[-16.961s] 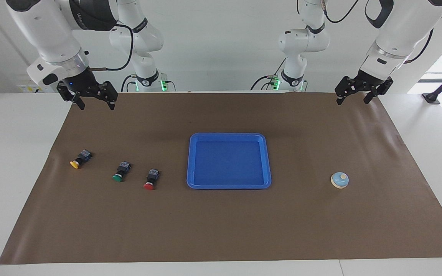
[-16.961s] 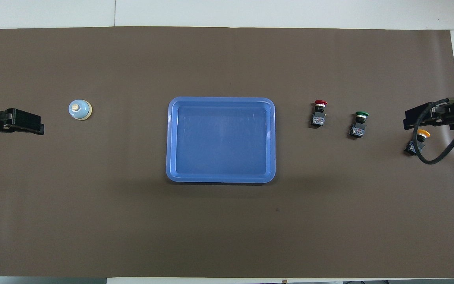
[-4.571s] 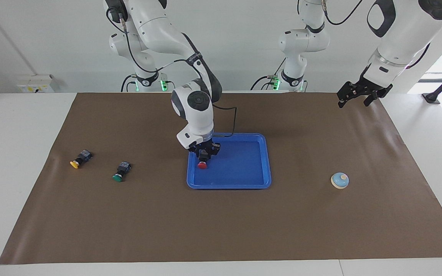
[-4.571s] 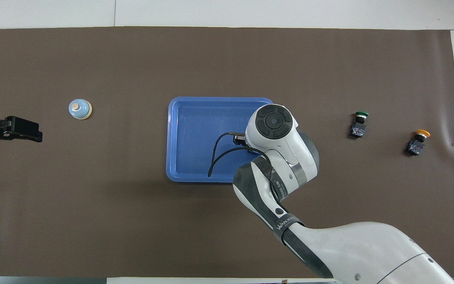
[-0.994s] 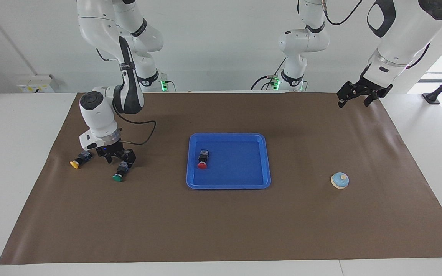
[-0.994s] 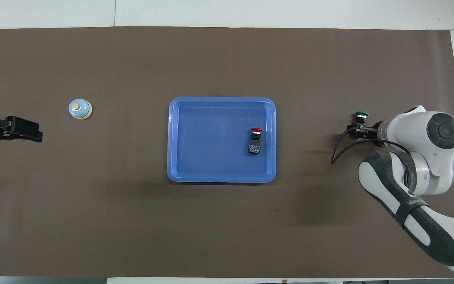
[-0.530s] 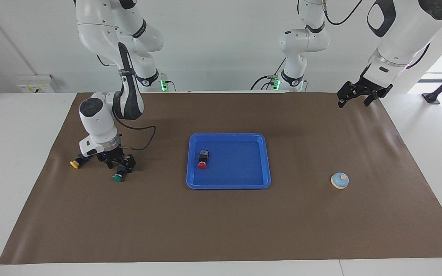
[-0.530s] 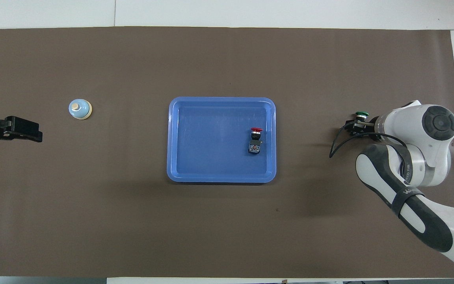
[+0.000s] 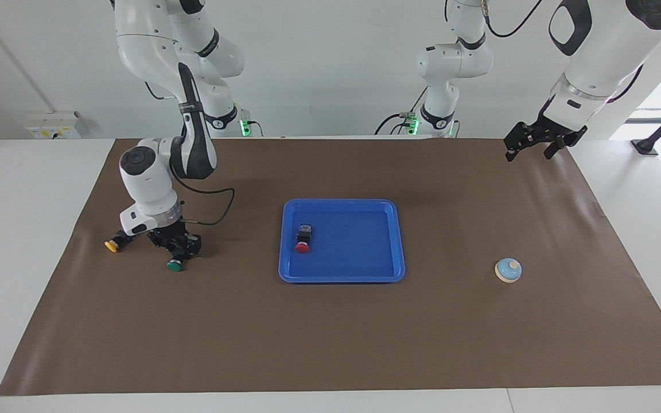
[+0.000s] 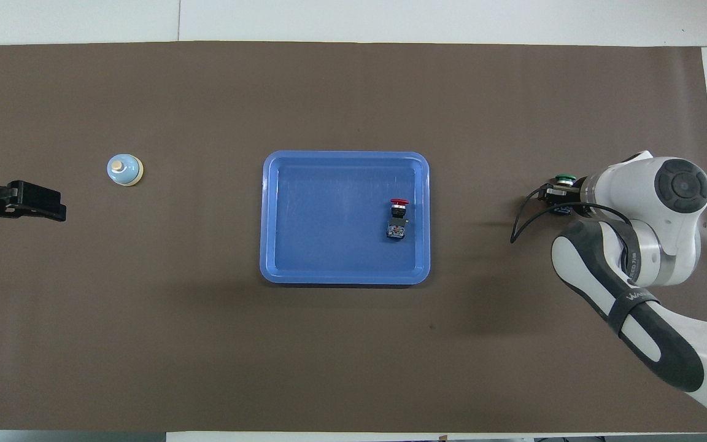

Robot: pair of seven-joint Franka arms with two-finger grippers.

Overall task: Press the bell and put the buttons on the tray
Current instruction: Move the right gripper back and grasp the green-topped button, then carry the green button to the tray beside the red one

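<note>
My right gripper point(image 9: 179, 251) is down at the mat, shut on the black body of the green button point(image 9: 174, 265), whose cap sticks out away from the robots. In the overhead view only the green cap point(image 10: 564, 179) shows past the gripper point(image 10: 557, 195). The yellow button point(image 9: 111, 246) lies beside it, toward the right arm's end, hidden under the arm from overhead. The red button point(image 9: 303, 247) point(image 10: 397, 212) lies in the blue tray point(image 9: 342, 279) point(image 10: 344, 156). The bell point(image 9: 508, 270) point(image 10: 124, 169) stands toward the left arm's end. My left gripper point(image 9: 527, 154) point(image 10: 53, 205) waits open, raised over the mat's corner.
A brown mat point(image 9: 330, 338) covers the table, with white table surface around it. A black cable point(image 9: 210, 218) loops from the right wrist over the mat between the arm and the tray.
The right gripper has come down around the green button and closed on its body. The left arm, bell, tray and red button have not moved.
</note>
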